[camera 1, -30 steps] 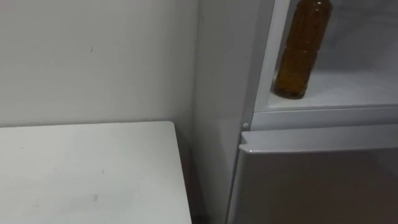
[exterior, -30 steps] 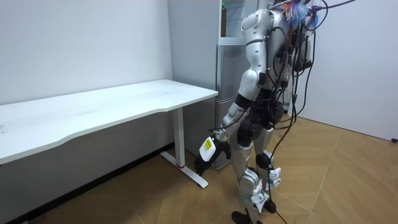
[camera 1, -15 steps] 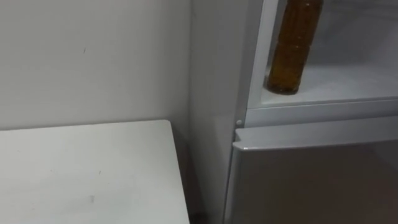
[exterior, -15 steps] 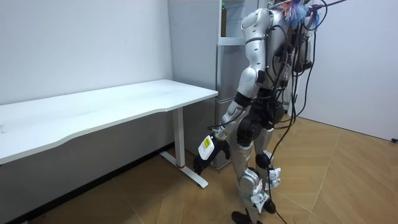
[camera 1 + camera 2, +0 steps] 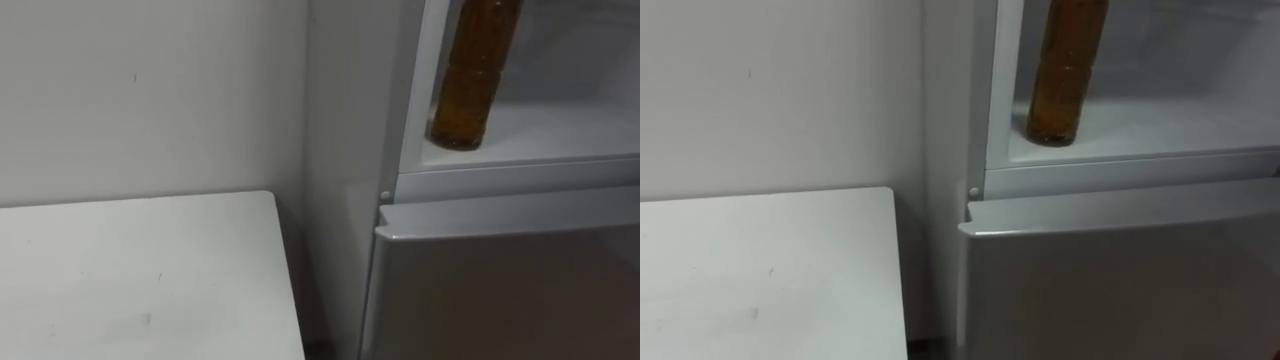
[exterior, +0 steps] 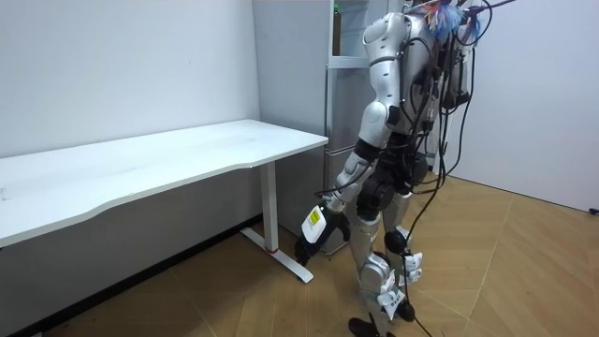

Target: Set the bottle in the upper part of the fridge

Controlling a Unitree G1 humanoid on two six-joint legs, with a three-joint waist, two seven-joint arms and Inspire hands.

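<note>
Left eye view: we see the amber plastic bottle (image 5: 470,85) upright on the open upper shelf of the white fridge (image 5: 500,180), so placing looks done; our left hand (image 6: 314,230) hangs low, grip open.

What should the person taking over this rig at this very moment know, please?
Left hand: hangs low beside the table leg, away from the fridge.
Bottle: upright on the shelf of the open upper compartment, near its left edge, no hand on it.
Lower door: shut.
Done: bottle is in the upper fridge.
Left: probably only closing the upper compartment, if wanted.
</note>
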